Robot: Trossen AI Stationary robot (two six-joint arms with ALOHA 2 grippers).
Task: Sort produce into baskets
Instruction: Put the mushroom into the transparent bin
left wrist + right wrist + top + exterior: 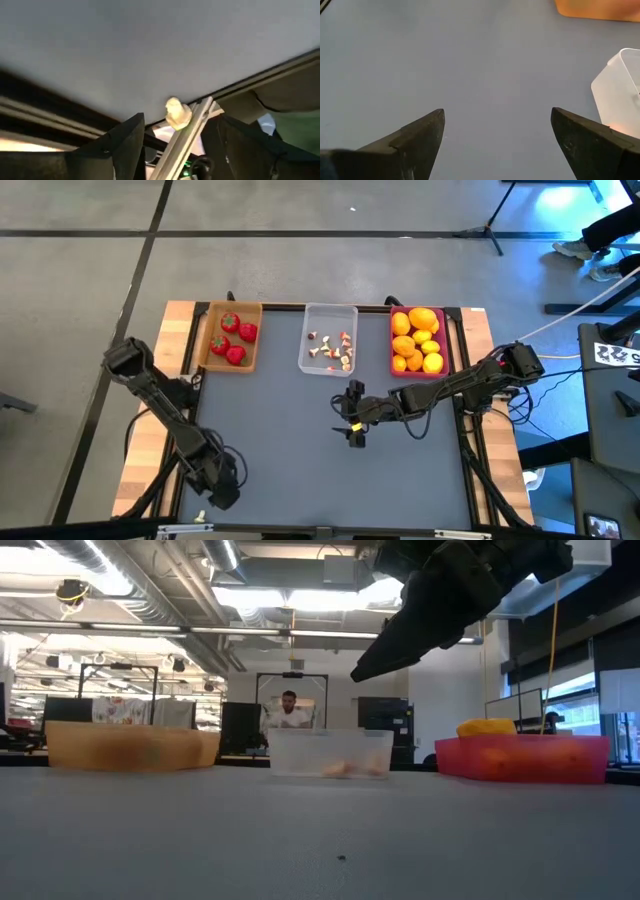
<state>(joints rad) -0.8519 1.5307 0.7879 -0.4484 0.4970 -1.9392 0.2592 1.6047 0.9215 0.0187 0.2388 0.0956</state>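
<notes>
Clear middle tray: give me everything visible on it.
The clear tray is a shallow rectangular bin of translucent, plastic-looking material with rounded corners. It sits flat on the dark table at its far edge, between the tan tray and the pink tray, apart from both. Inside lie small white-and-red mushroom pieces, bunched toward its near end. The low view shows their colour faintly through its wall. No claw touches it.
</notes>
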